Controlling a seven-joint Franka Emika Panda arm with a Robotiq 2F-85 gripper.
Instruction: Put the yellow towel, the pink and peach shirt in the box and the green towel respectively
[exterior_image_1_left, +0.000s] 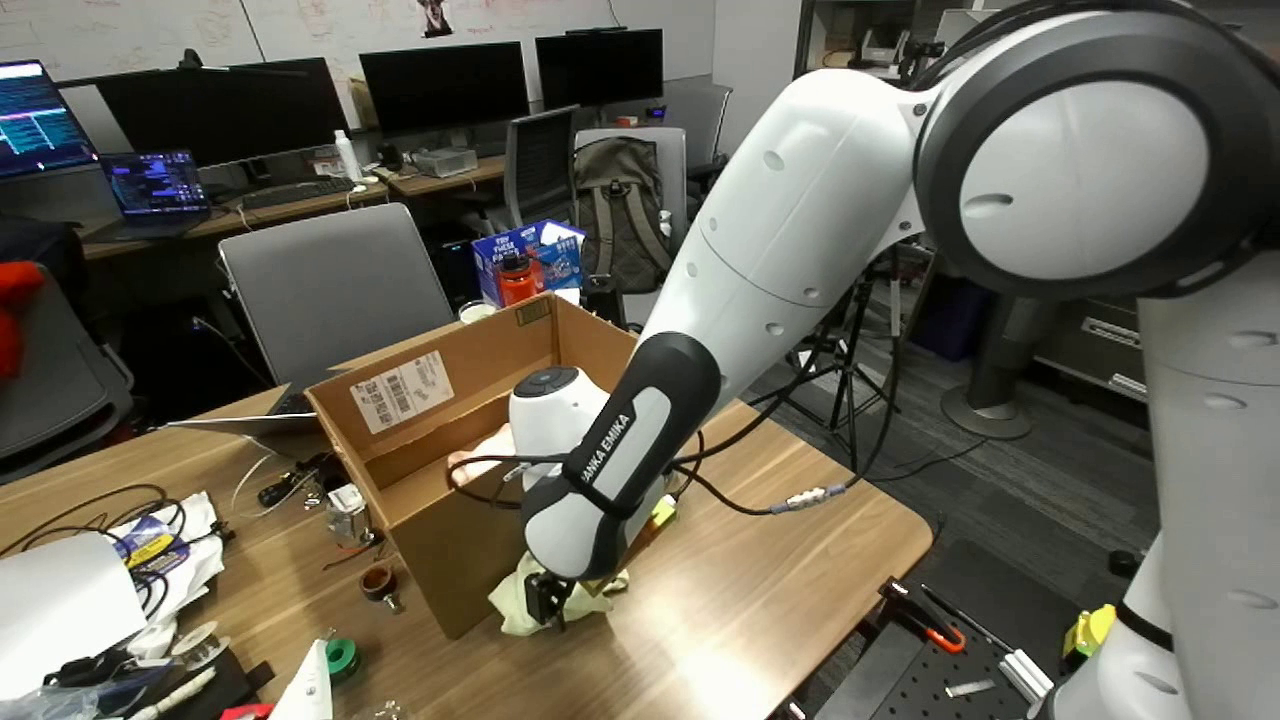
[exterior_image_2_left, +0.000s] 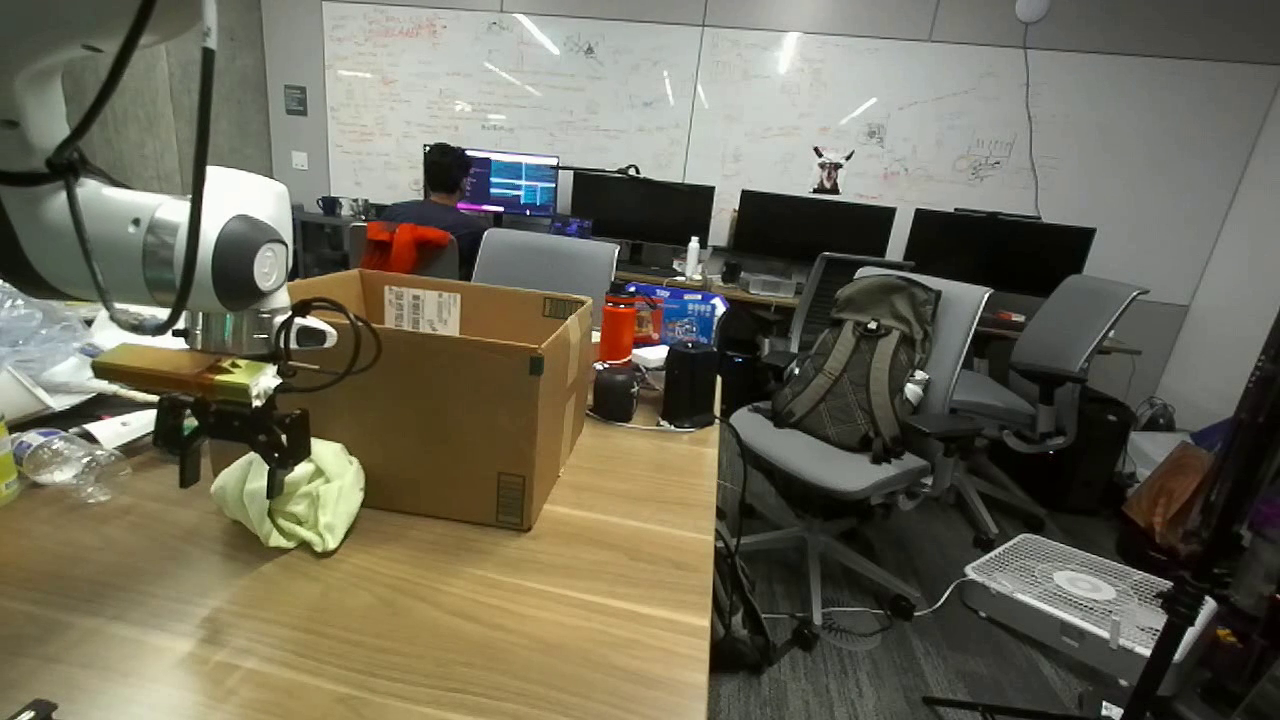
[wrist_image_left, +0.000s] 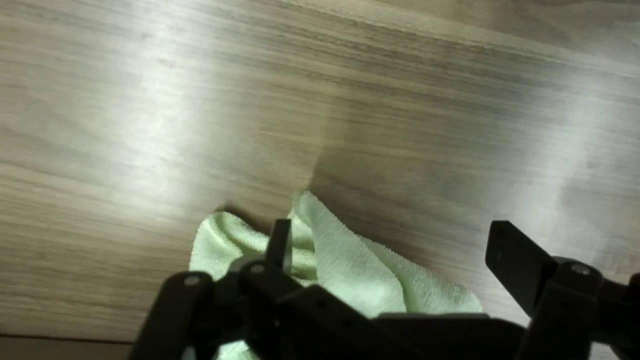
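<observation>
Crumpled on the table against the box's near side lies the pale green towel. The brown cardboard box stands upright with its top open. Inside it, a bit of pink-peach cloth, seemingly the shirt, shows beside the arm; the rest of it is hidden. The yellow towel is hidden or out of view. My gripper points down at the green towel, open. In the wrist view, one finger overlaps the cloth and folds lie between the fingers, ungripped.
Past the box stand an orange bottle and a black speaker-like object. A clear plastic bottle lies on the table beyond the gripper. A green tape roll, cables and small parts clutter the table beside the box.
</observation>
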